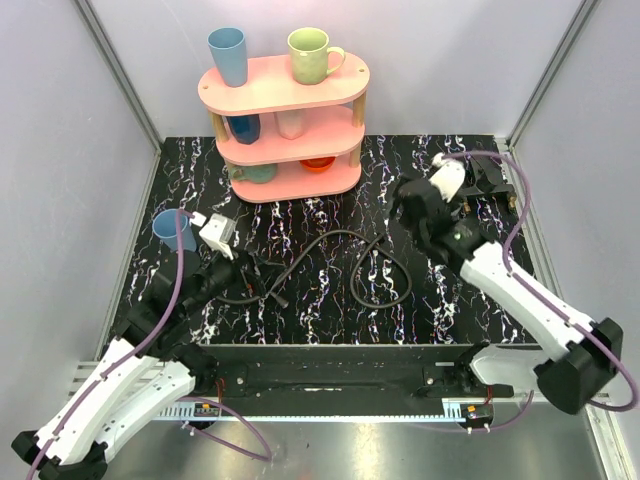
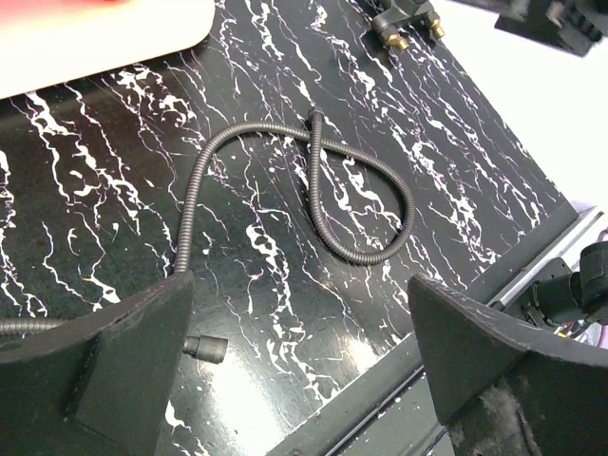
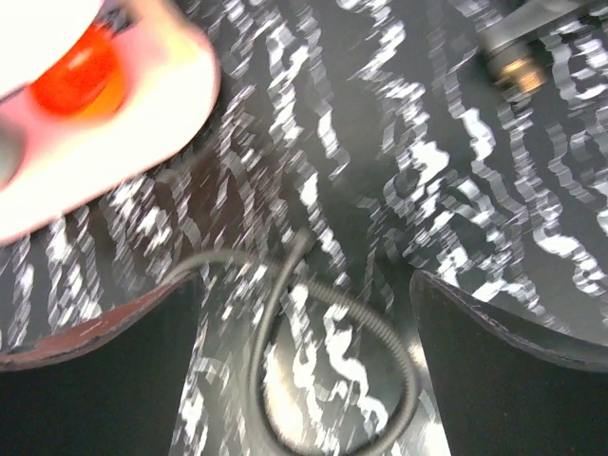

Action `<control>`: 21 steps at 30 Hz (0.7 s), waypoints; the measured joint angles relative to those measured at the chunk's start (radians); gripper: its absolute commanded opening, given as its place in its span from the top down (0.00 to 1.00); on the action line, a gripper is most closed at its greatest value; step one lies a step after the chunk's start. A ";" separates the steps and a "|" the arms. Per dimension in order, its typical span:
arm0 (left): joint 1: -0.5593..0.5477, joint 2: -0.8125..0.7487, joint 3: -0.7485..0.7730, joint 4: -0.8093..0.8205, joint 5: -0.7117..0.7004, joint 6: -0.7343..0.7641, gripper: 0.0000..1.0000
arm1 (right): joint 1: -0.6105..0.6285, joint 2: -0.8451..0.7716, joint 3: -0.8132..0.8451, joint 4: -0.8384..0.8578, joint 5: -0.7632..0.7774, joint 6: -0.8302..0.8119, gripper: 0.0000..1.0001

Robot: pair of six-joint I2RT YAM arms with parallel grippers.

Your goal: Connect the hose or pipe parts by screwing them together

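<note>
We see the black hose (image 2: 197, 176) looped on the marbled table (image 1: 450, 300) between the left gripper (image 2: 304, 318) and right gripper (image 3: 304, 323), both with fingers wide apart and holding nothing. A pink shelf (image 1: 285, 88) carries mugs (image 1: 312, 55); we cannot tell their contents. A blue cup (image 1: 172, 228) stands on the table at far left.

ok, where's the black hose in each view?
Top external: hose lies looped just below the middle of the frame.
Left wrist: hose loops across mid-frame.
Right wrist: hose is blurred, at lower centre.
Shared landmark: pink shelf, upper centre in the top view, top left in both wrist views.
</note>
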 measured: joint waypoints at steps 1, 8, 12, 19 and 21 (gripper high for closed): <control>0.000 -0.004 0.000 0.000 0.000 0.000 0.01 | -0.056 0.032 0.026 0.002 0.008 -0.017 0.00; 0.000 -0.029 0.000 0.000 -0.005 0.000 0.01 | -0.435 0.301 0.196 0.011 -0.036 -0.077 0.04; 0.000 -0.031 0.000 0.000 -0.005 0.000 0.01 | -0.585 0.477 0.306 0.018 -0.093 -0.120 0.03; -0.014 -0.044 0.000 -0.001 -0.005 -0.001 0.01 | -0.697 0.732 0.528 0.034 -0.182 -0.382 0.00; -0.019 -0.046 0.000 -0.001 -0.005 0.000 0.01 | -0.713 0.759 0.566 0.040 -0.214 -0.464 0.00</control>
